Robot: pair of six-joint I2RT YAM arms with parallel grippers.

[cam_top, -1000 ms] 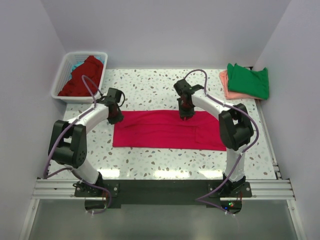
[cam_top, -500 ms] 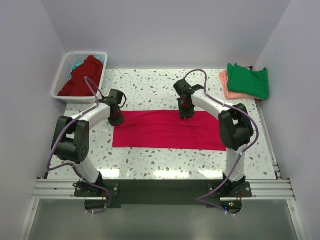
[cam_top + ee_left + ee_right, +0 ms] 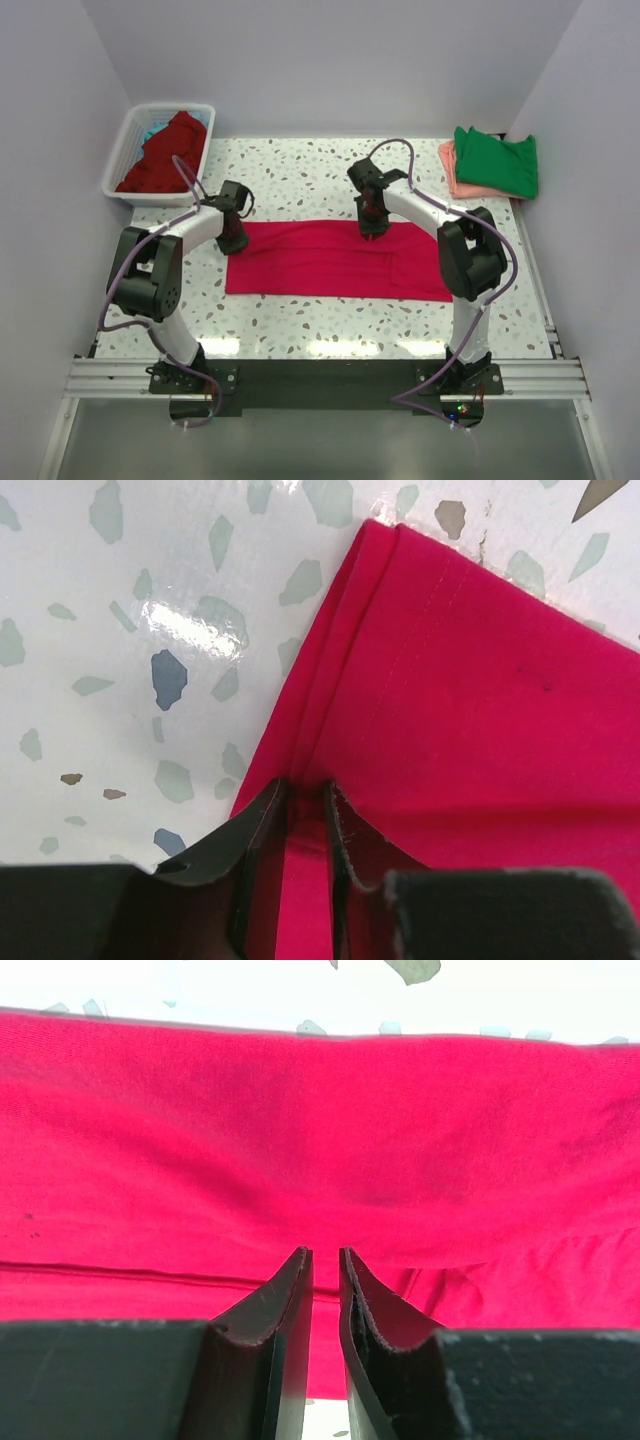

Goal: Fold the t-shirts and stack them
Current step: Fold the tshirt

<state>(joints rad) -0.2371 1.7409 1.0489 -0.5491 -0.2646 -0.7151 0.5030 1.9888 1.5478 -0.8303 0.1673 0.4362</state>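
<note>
Crimson-pink t-shirt (image 3: pixel 335 262) lies on the table (image 3: pixel 300 180) as a band, long axis left to right. Left gripper (image 3: pixel 233 240) pinches its far-left corner; right gripper (image 3: pixel 371 228) hovers near the far edge, right of middle. Cloth spreads nearward from both. We judge the next fold comes toward us.

1. white-and-black left arm (image 3: pixel 190 232), lilac cable along it: elbow out to the left, forearm reaching forward and inward, wrist tipped down.
2. black two-finger left gripper (image 3: pixel 306 785): jaws nearly together, nipping a fold at the corner edge of the bright crimson-pink cloth t-shirt (image 3: pixel 480 700).
3. white-and-black right arm (image 3: pixel 420 205): elbow at right, forearm reaching forward and left.
4. black two-finger right gripper (image 3: pixel 325 1253): pointing down, jaws a narrow slit apart, hovering near the same t-shirt's far edge.
</note>
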